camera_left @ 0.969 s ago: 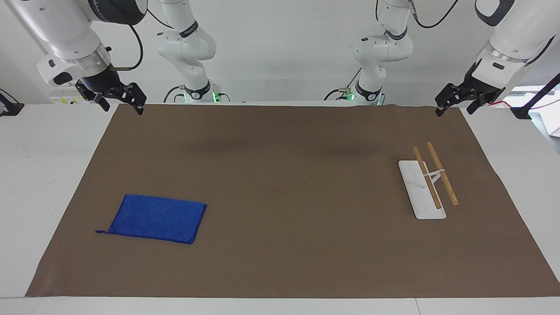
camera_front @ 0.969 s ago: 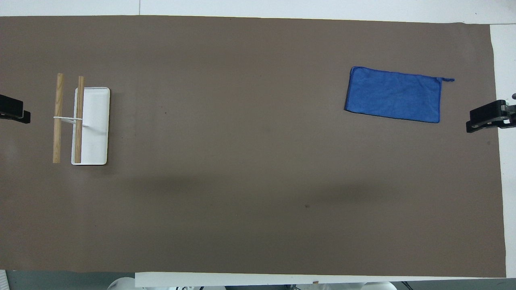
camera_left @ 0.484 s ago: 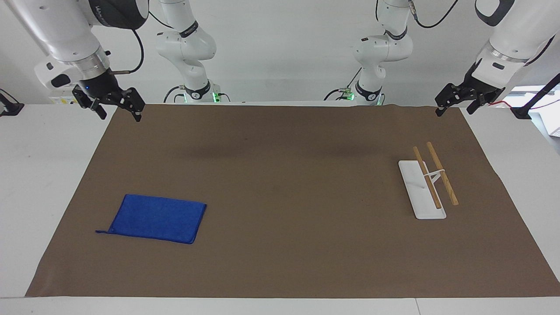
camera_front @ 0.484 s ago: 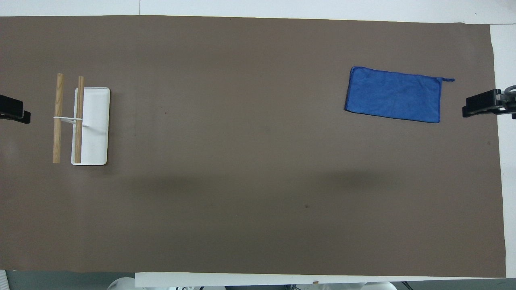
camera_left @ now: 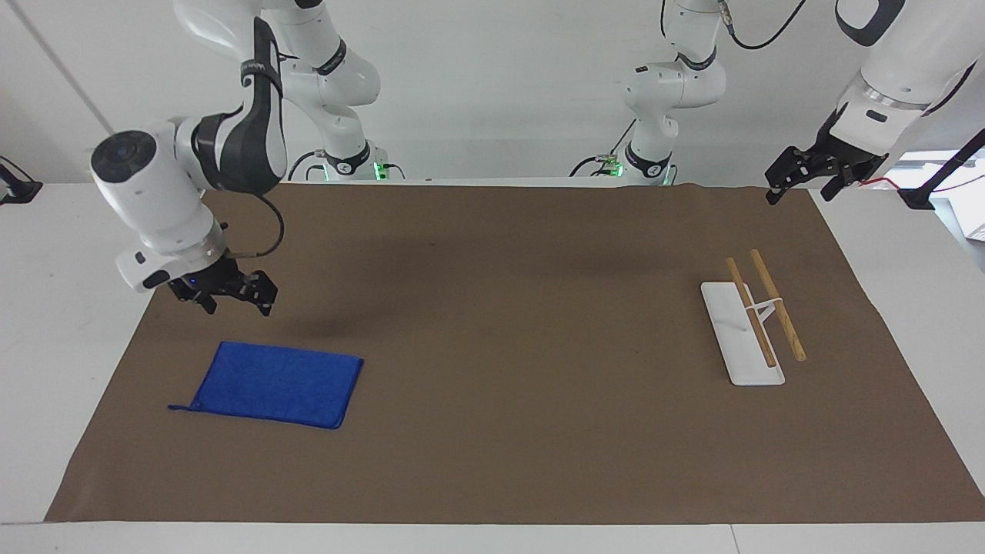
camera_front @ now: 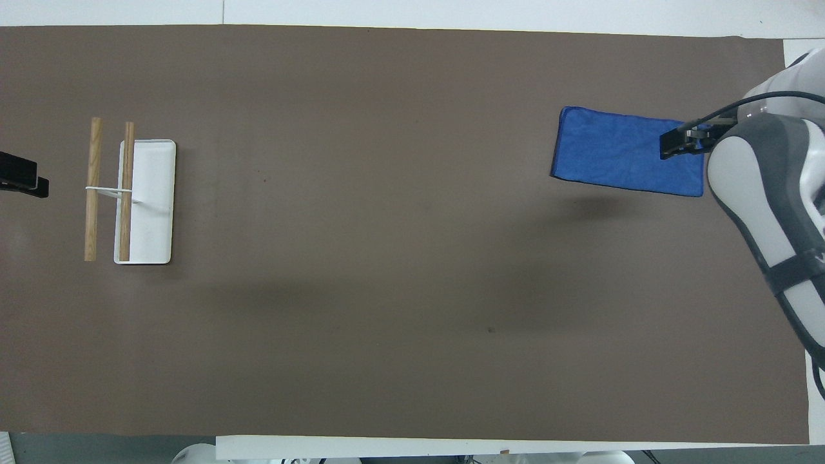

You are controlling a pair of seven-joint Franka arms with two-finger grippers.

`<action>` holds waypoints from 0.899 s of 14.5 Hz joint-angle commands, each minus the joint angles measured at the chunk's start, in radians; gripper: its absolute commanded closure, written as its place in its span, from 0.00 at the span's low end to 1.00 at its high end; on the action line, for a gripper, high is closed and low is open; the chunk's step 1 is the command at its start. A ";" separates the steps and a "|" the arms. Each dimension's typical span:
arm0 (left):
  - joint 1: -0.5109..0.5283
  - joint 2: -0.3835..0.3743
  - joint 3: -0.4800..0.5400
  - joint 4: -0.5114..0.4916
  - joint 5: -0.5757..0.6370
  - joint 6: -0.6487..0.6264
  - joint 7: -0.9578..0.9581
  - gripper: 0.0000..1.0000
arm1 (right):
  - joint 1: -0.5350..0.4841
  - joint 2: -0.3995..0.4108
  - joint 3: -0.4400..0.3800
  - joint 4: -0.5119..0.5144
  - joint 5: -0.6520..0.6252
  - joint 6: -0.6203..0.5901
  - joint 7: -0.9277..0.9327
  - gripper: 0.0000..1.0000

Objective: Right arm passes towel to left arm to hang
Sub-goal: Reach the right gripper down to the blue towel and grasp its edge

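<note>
Right arm swings out toward the towel; left arm waits.

Facing view: the right end effector (camera_left: 228, 296), which a second ago hung at the mat's robot-side edge, now hovers with fingers spread above the mat (camera_left: 492, 254), just short of the towel (camera_left: 277, 384), which lies flat and untouched at the right arm's end of the table (camera_left: 69, 261). The left end effector (camera_left: 800, 185) stays over the mat's corner near the rack (camera_left: 750, 323); its fingers look spread.
Overhead view: the right end effector (camera_front: 683, 143) now covers the towel's (camera_front: 619, 158) end, so the pickup seems imminent.
</note>
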 commanded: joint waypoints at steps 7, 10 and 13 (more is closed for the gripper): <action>0.007 -0.007 -0.004 -0.005 -0.006 -0.010 0.002 0.00 | 0.001 0.139 0.016 -0.048 0.029 0.212 -0.028 0.08; 0.007 -0.007 -0.004 -0.005 -0.006 -0.010 0.002 0.00 | 0.008 0.156 0.017 -0.050 0.029 0.220 -0.020 0.12; 0.007 -0.007 -0.004 -0.005 -0.006 -0.010 0.002 0.00 | 0.025 0.159 0.017 -0.057 0.029 0.220 -0.019 0.15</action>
